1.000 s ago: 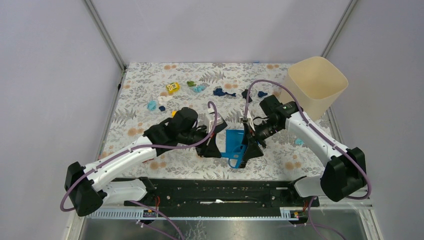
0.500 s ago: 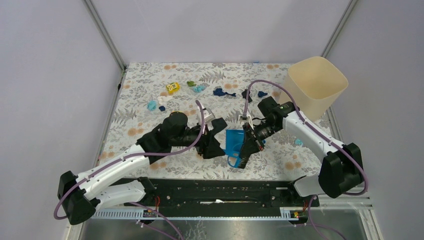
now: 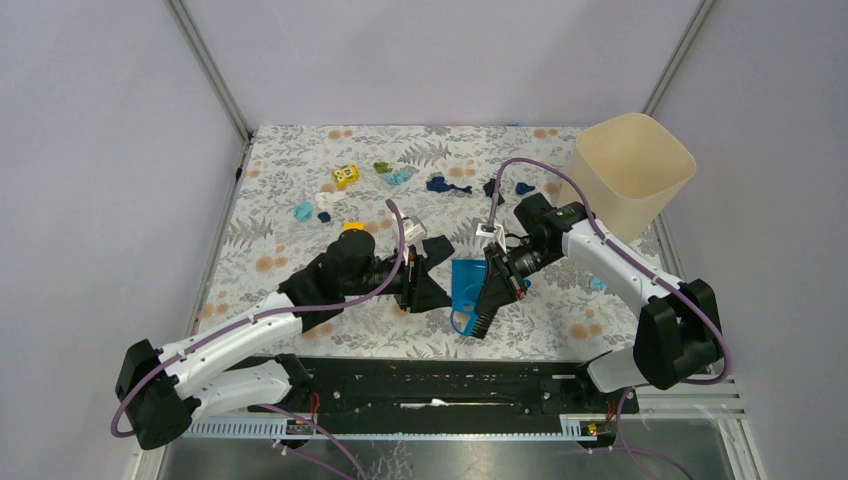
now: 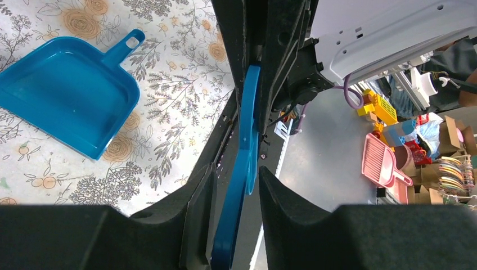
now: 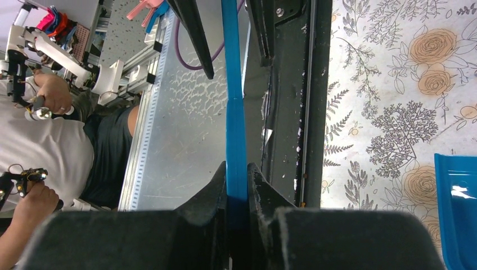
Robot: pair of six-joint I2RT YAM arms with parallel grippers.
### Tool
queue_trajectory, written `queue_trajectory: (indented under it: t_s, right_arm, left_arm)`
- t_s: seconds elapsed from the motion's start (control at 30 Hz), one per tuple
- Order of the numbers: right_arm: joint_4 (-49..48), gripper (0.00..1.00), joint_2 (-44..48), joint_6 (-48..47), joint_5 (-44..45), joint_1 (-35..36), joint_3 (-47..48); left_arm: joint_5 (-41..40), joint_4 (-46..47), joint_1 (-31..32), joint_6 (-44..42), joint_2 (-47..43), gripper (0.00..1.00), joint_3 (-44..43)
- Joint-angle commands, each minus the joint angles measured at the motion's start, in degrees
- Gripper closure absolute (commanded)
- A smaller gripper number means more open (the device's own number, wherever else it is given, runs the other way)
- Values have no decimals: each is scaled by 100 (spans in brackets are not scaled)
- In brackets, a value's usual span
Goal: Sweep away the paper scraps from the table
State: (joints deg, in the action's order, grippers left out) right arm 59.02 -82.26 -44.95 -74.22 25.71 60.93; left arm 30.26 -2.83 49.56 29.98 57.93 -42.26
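Navy, green and light-blue paper scraps (image 3: 447, 184) lay unswept on the table (image 3: 280, 170), from ten to one o'clock of the empty-looking dustpan (image 4: 67, 95); sweeping seemed barely begun. Right gripper (image 5: 236, 169) pinched the brush (image 5: 235, 112) handle. The left gripper (image 4: 236, 174) stood narrow around a blue edge, grip unclear. Yellow cube (image 3: 346, 176) sat among scraps at eleven, cream bin (image 3: 635, 170) at two.

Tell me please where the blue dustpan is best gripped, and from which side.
Grip the dustpan by its short handle. The pan lies flat on the table, open side up, its body probably too wide for the jaws; the handle is narrow and points to the right. Come from above at that right-hand end, jaws across the handle.
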Motion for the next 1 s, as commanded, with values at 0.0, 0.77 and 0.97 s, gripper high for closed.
queue_trajectory:
  t_s: [0.0, 0.77, 0.97]
  right_arm:
    - [13, 100, 7, 15, -300, -101, 19]
    - [-1356, 14, 930, -33, 5030, -197, 210]
    - [-1544, 17, 882, -1690, 5083, -549, -571]
  left_arm:
    - [10, 338, 3, 126, -207, 64, 40]
    - [-3159, -2901, 1, 790, -30, 100, -1237]
    - [-3518, -3362, -3, 879, -20, 100, -1258]
